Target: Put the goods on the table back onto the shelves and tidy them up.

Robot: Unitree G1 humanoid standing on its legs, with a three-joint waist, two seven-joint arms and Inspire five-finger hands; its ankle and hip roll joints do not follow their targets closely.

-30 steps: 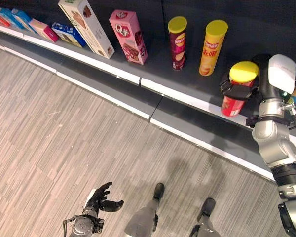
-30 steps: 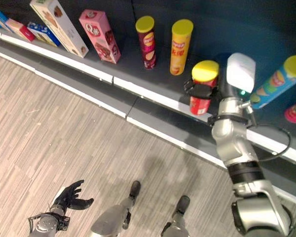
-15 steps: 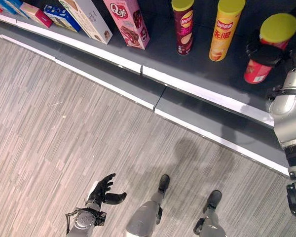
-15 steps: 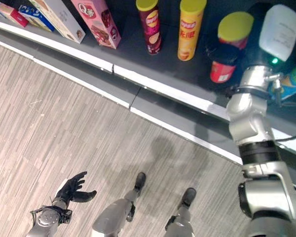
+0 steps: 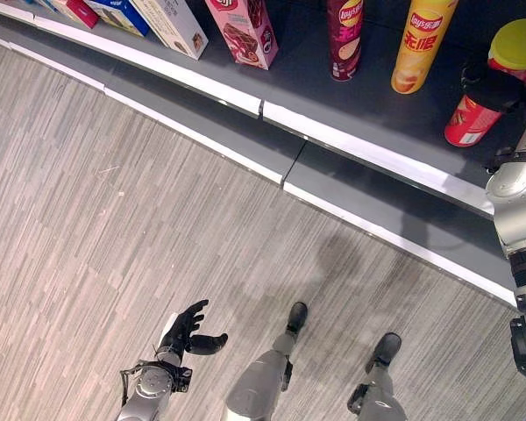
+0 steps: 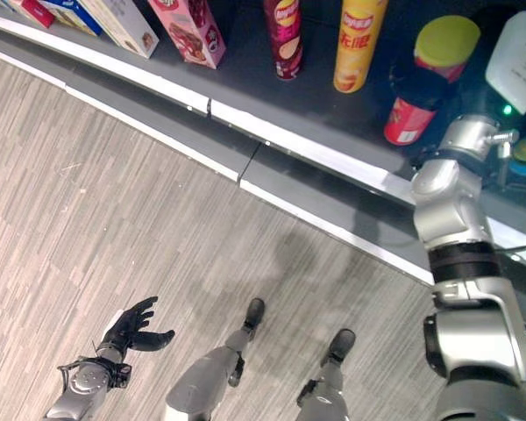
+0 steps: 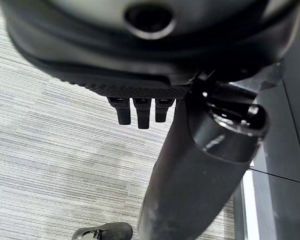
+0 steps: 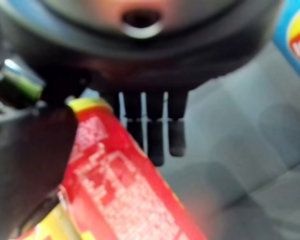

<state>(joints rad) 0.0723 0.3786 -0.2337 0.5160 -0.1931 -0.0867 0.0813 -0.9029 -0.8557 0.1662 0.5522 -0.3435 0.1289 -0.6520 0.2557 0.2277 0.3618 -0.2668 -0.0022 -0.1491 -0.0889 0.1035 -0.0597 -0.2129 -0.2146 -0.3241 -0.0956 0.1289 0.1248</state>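
Red can (image 5: 484, 96) upper right on shelf (image 5: 359, 153), right hand (image 6: 418, 81) clasped around it, left hand (image 5: 186, 329) lower left, fingers relaxed, empty

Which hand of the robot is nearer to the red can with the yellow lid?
The right hand: its fingers curl around the red can on the shelf. The left hand hangs open low over the floor, far from the can.

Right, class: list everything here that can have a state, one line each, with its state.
Red cylindrical can with yellow lid: tilted, held at the dark shelf.
Right hand: shut on that can.
Left hand: open, empty.
Maroon cylindrical can: upright on shelf.
Orange cylindrical can: upright on shelf.
Pink cardboard box: standing on shelf.
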